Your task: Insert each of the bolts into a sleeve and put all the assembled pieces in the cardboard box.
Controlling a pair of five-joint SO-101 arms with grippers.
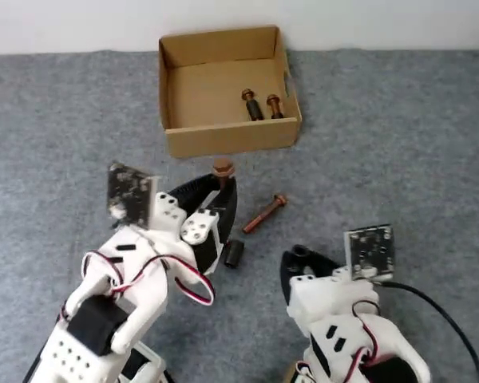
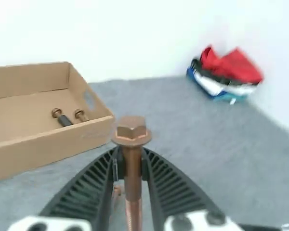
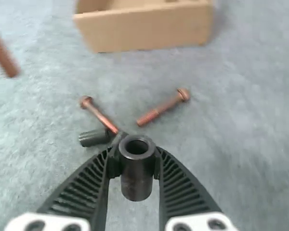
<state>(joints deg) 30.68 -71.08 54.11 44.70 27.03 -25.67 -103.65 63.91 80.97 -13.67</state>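
My left gripper is shut on a copper bolt, held upright with its hex head on top, just in front of the cardboard box. My right gripper is shut on a black sleeve, bore facing up. Two assembled pieces lie in the box. On the carpet lie a loose bolt, a second bolt and a spare sleeve.
The grey carpet stretches open to the right of the box. A red, white and blue bundle lies by the wall far off. Both arm bodies take up the near edge.
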